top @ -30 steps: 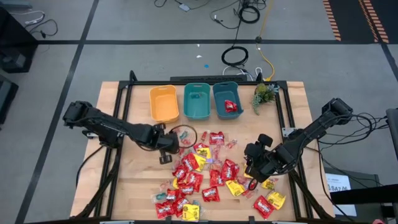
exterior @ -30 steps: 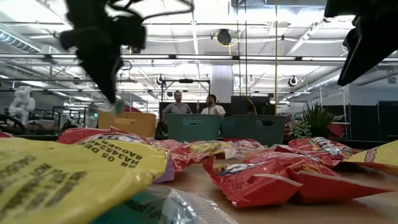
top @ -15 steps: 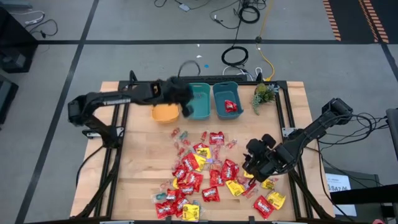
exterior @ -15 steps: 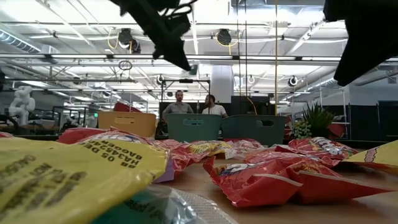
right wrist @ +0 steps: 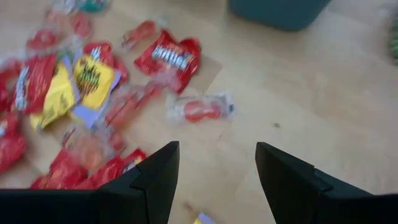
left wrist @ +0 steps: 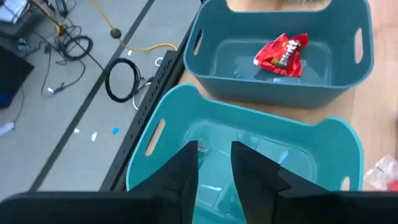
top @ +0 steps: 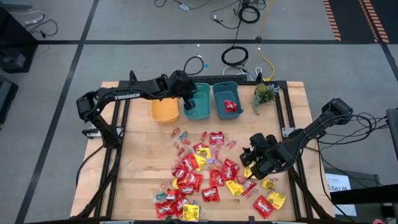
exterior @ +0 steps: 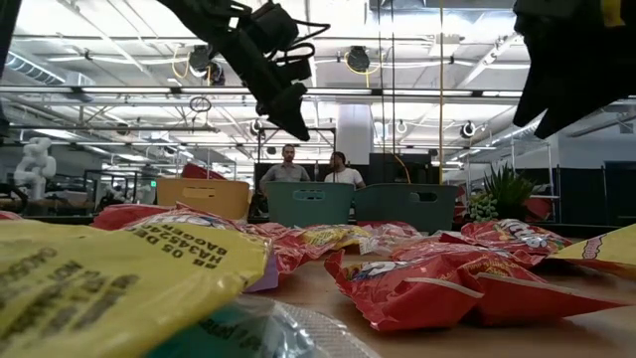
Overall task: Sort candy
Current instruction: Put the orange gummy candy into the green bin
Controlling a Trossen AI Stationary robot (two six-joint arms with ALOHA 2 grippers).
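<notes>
The left pincer hung over the middle teal bin, its fingers a narrow way apart with nothing visible between them. The right pincer hovered wide and empty above the candy heaped on the counter. One red packet lay in the darker teal bin; the yellow bin looked empty, so most of the sorting remained undone

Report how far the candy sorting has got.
Barely started. Done: one red packet lies in the darker teal bin, and a few small clear-wrapped pieces lie in the middle teal bin. In hand: the left gripper hangs over that middle bin; nothing shows between its fingers. The right gripper hovers open above the pile. Left: most candy is on the table; the yellow bin looks empty.
</notes>
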